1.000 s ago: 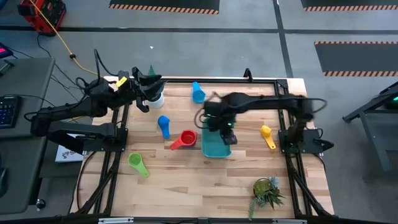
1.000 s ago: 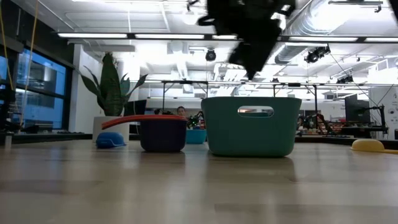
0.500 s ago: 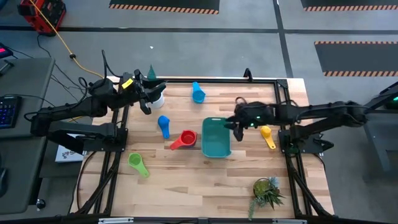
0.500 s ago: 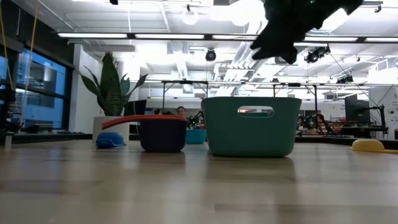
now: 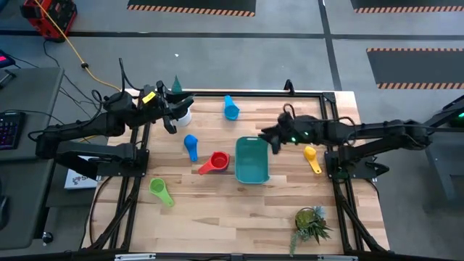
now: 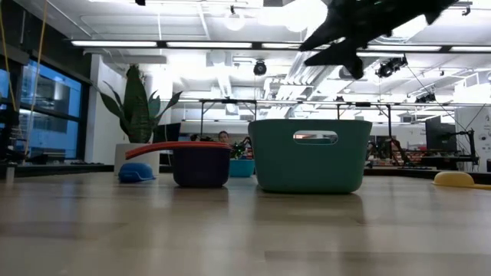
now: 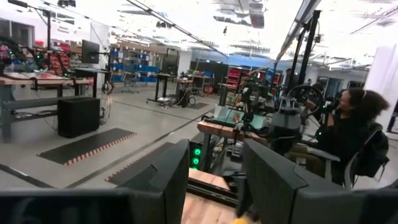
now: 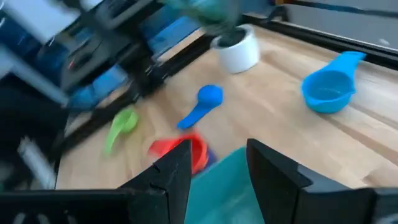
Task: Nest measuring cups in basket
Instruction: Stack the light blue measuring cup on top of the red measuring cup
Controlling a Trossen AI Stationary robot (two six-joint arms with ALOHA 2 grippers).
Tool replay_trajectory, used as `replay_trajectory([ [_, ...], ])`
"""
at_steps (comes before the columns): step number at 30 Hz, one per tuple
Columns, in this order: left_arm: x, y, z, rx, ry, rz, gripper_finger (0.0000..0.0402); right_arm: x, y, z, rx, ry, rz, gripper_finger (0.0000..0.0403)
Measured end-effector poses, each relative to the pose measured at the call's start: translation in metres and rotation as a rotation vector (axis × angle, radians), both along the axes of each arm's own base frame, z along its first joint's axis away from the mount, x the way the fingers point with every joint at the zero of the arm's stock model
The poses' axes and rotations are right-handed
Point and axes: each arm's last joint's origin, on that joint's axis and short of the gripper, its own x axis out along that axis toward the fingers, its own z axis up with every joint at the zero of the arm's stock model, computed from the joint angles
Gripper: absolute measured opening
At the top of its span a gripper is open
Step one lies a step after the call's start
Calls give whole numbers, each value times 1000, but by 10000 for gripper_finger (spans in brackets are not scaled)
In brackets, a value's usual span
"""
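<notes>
The basket (image 5: 251, 160) sits at frame centre in the high view, with a red cup (image 5: 214, 163) just off its left wall. A blue cup (image 5: 191, 145) lies upper left of the red one, a light-blue cup (image 5: 230, 109) near the top edge, a green cup (image 5: 160, 191) lower left, and a yellow cup (image 5: 311, 158) to the right. A white pot (image 5: 182, 114) stands upper left, a small plant (image 5: 312, 223) lower right. The right gripper (image 5: 270, 138) hovers over the basket's upper-right corner — fingers spread, empty. The left gripper (image 5: 171, 109) waits by the white pot, fingers apart.
</notes>
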Motion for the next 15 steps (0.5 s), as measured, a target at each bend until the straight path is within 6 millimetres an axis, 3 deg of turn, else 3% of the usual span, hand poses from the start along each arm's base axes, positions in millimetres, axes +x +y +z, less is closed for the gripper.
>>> replay_trajectory([
  [4, 1, 0, 0, -4, 1, 3, 142, 33, -26, 7, 49, 72, -100, 144],
  [11, 1, 0, -1, -11, 0, 1, 142, 101, -90, 5, 168, 274, -267, 144],
  [15, 1, 0, -1, -10, 0, 0, 142, 131, -120, -10, 296, 355, -347, 144],
])
